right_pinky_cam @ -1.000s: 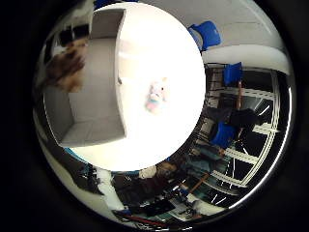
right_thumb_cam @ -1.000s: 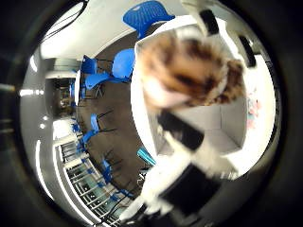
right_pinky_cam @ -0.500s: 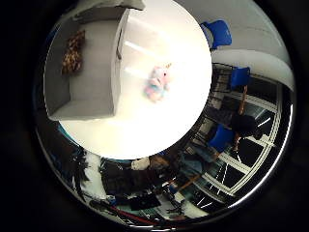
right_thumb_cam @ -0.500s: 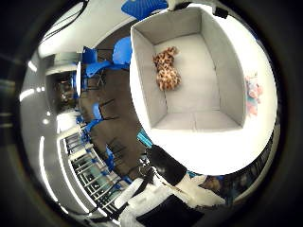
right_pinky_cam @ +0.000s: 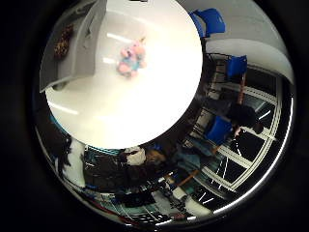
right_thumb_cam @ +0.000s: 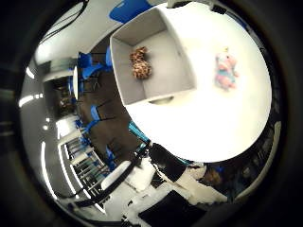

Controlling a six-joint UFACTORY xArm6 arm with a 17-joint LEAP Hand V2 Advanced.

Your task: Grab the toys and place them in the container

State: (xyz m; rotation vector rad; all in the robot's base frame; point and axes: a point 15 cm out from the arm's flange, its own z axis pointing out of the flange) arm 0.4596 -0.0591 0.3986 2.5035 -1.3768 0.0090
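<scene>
A brown spotted plush toy [right_thumb_cam: 140, 62] lies inside the grey open container [right_thumb_cam: 167, 55], near its far wall. A pink plush toy [right_thumb_cam: 225, 69] lies on the white round table [right_thumb_cam: 213, 118], away from the container. The little finger side palm view shows the same pink toy [right_pinky_cam: 130, 58] on the table beside the container [right_pinky_cam: 79, 46], with the brown toy [right_pinky_cam: 64, 43] inside. White and black parts of my hand and arm [right_thumb_cam: 166, 184] show at the edge of the thumb side view, well above the table.
Blue chairs [right_thumb_cam: 92, 68] stand on the dark floor beyond the table's edge, and more of them [right_pinky_cam: 208, 19] show in the little finger side view. Large windows [right_pinky_cam: 246, 116] line one side of the room.
A second ago the brown toy was close against the palm; now it lies in the container. The camera has drawn back and swung, so table and container look smaller.
</scene>
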